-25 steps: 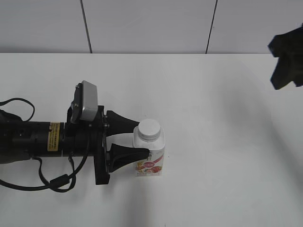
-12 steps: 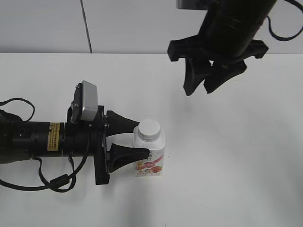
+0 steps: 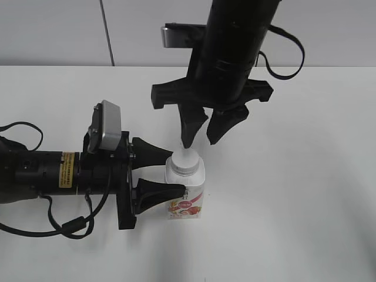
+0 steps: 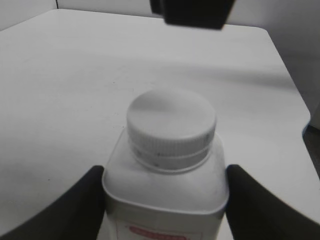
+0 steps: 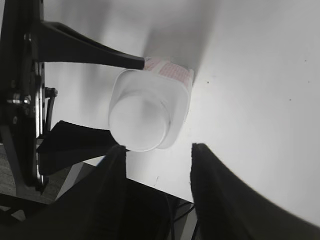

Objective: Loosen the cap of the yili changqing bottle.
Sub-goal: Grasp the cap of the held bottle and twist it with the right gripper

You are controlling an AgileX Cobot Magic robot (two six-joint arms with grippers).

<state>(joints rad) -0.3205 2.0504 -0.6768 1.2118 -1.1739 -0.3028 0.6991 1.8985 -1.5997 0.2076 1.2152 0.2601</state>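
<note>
We locate the cap (image 4: 171, 125) on the neck of the bottle (image 3: 185, 194), which stands upright on the table (image 3: 294, 205) near its middle. The cap is white, flat-topped and ribbed round its rim; we judge the ribs the proper place to grip, since the smooth top offers no purchase. We judge the bottle light, with thin plastic walls that yield under hard squeezing, so clamping force should stay moderate.

We see the left gripper (image 3: 176, 174) pinching the bottle body from the side, one finger on each flank below the shoulders. This holds the bottle against rotation.

We see the right gripper (image 3: 201, 138) above the cap, pointing down, fingers spread apart. It sits slightly toward the right side, one fingertip just over the cap, and holds nothing. We judge it needs centring before closing on the rim.
</note>
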